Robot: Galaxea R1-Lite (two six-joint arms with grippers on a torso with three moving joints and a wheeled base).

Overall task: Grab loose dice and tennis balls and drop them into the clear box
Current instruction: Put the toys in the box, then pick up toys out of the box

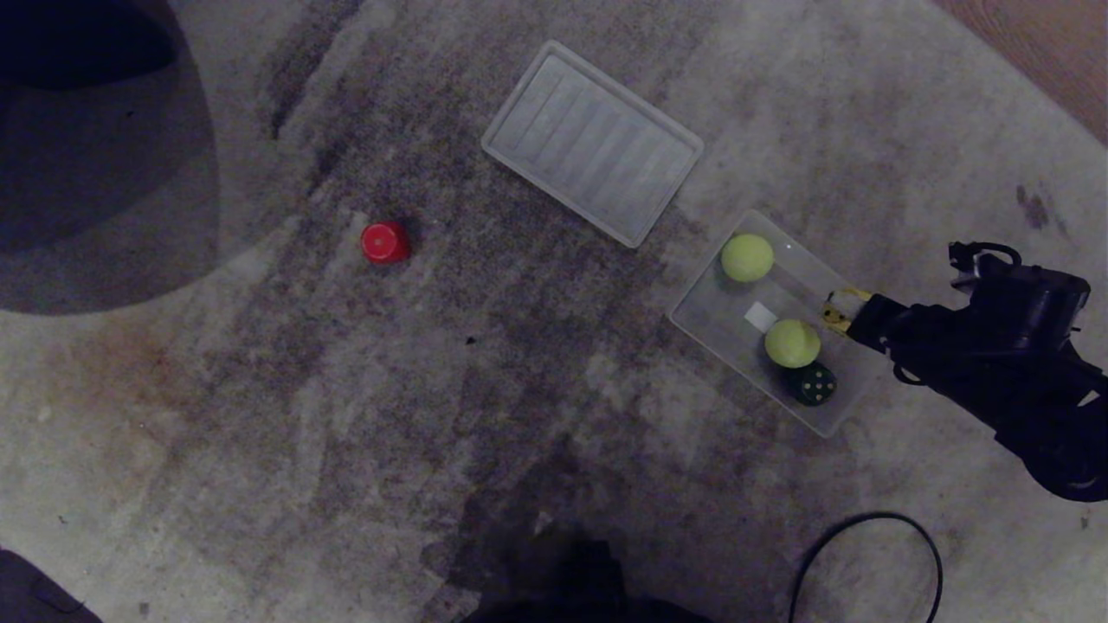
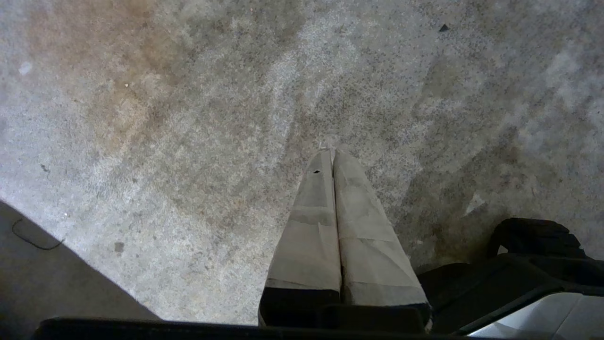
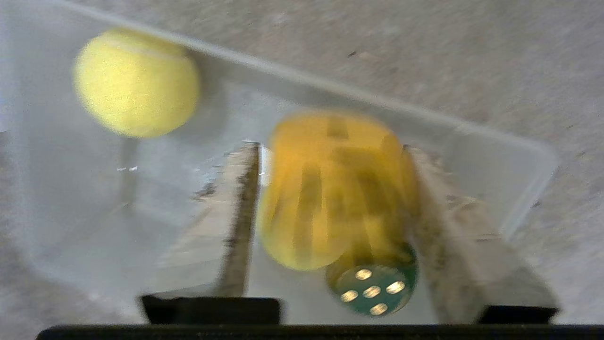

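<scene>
In the head view the clear box (image 1: 703, 313) lies on the grey carpet (image 1: 346, 415) at centre right of the frame. One tennis ball (image 1: 747, 257) sits near its upper corner. A second tennis ball (image 1: 792, 343) sits lower in the box, just beside a dark green die (image 1: 814, 383) in the lower corner.

The right gripper (image 1: 838, 310) reaches in from the right edge of the frame, over the box's right wall. Its wrist view shows the right gripper (image 3: 332, 148) with its fingers (image 3: 226, 222) spread about one die apart. A blurred yellow die (image 3: 335, 189) with dark pips sits between them, above the inside of the box. A thin pale sliver shows between one finger and the die; the blur leaves it unclear whether the die is clamped or loose. In that view the green die (image 3: 373, 288) shows under the yellow one, and one tennis ball (image 3: 137, 82) lies at the far side of the box (image 3: 519, 160).

A red die (image 1: 385, 242) lies alone on the carpet, left of centre and well apart from the box. The flat ribbed lid (image 1: 593, 143) lies at upper centre, near the box's upper corner. A black cable (image 1: 866, 517) loops at lower right.

The left gripper (image 2: 332, 152) hangs over bare carpet (image 2: 141, 118), fingers pressed together and empty
</scene>
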